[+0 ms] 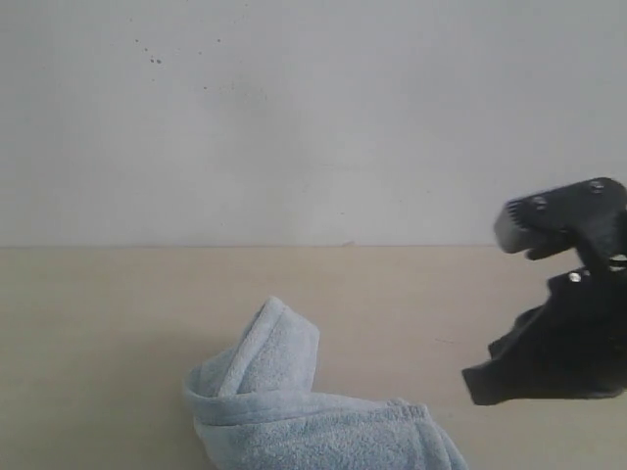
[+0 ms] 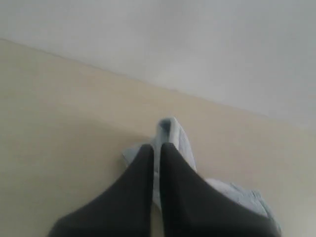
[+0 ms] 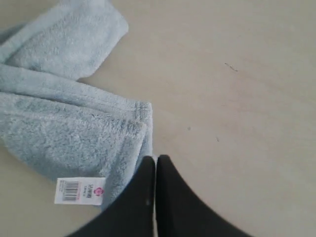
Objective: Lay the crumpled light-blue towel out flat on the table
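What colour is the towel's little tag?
White label with pink print and a barcode; the right wrist view shows it best.

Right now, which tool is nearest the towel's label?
The right tool: the label lies beside its shut tips; the left tool faces the raised fold of the towel.

The exterior view sits low, facing across the counter to the wall. The blurred left wrist view slants forward, seemingly from higher; the right looks steeply down, close. All share the towel.
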`<state>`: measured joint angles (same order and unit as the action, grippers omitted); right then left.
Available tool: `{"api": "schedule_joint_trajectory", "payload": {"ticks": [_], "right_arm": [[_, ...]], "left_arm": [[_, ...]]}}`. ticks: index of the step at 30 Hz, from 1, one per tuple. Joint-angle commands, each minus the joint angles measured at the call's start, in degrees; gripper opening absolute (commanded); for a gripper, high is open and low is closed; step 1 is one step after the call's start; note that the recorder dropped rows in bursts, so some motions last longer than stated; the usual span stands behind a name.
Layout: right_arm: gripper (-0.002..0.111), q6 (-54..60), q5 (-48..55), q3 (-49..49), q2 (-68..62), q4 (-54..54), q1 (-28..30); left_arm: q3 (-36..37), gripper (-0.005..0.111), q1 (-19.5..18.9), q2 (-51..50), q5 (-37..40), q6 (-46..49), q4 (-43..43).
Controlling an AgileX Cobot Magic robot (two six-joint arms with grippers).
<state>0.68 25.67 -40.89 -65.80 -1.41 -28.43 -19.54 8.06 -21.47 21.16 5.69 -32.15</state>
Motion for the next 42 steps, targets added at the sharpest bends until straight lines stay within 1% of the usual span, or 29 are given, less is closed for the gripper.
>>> {"api": "schedule_joint_trajectory", "payload": {"ticks": [1,3,5,6,7,8,10,11,15,19,21,23,25,27,31,39,42], "right_arm": [[0.014,5.51,3.29,-6.92,-10.24,0.58,-0.12],[0.033,5.51,2.53,-8.47,-13.24,0.58,-0.12],[0.05,5.75,0.58,-8.93,-15.52,0.58,-0.12],[0.054,5.9,0.16,-9.2,-16.37,0.58,-0.12],[0.055,6.26,-0.24,-9.35,-17.24,0.47,-0.12],[0.053,7.26,-0.62,-9.5,-18.54,-0.29,-0.12],[0.05,9.31,-1.46,-9.5,-20.37,-2.46,-0.12],[0.047,10.78,-1.92,-9.5,-21.83,-3.91,-0.12],[0.045,18.6,-3.19,-9.5,-26.34,-12.25,-0.12],[0.045,30.85,-4.2,-9.5,-29.43,-25.08,0.87],[0.045,39.68,-3.23,-9.5,-30.41,-34.35,3.12],[0.046,49.44,0.24,-9.5,-31.35,-44.35,6.44],[0.046,56.63,4.1,-9.5,-31.55,-52.49,9.68],[0.046,61.92,6.57,-9.5,-31.55,-58.28,12.63],[0.046,65.03,10.65,-9.5,-31.55,-60.9,15.49],[0.046,66.96,12.18,-9.5,-34.6,-61.81,15.87],[0.046,69.5,14.34,-9.5,-36.14,-64.4,15.87]], "left_arm": [[-4.38,0.005,1.23,-16.21,2.85,28.6,-22.31],[-6.79,0.011,1.23,-23.88,5.15,36.27,-27.77],[-9.63,0.022,1.23,-30.91,7.36,42.84,-32.02],[-11.05,0.029,1.23,-33.4,8.19,45.08,-33.61],[-12.39,0.037,1.23,-36.22,9.14,46.89,-34.83],[-13.71,0.045,1.23,-38.76,9.86,48.18,-35.49],[-15.95,0.056,1.23,-42.74,10.88,49.23,-35.79],[-16.96,0.059,1.23,-44.57,11.3,49.48,-35.79],[-19.24,0.059,1.23,-49.41,12.32,51.19,-36.48],[-19.53,0.059,1.23,-50.94,12.48,54.83,-39.69],[-19.53,0.059,1.23,-50.94,12.37,55.34,-40.5],[-19.53,0.059,1.23,-50.94,12.48,55.94,-41.08],[-19.53,0.059,1.23,-50.94,12.48,55.94,-41.08],[-19.53,0.059,1.23,-50.94,12.48,55.94,-41.33],[-19.53,0.059,1.23,-50.94,12.22,56.11,-41.92],[-19.53,0.059,1.23,-50.94,11.66,56.99,-43.39],[-19.53,0.059,1.23,-50.94,11.66,56.99,-43.52]]}}
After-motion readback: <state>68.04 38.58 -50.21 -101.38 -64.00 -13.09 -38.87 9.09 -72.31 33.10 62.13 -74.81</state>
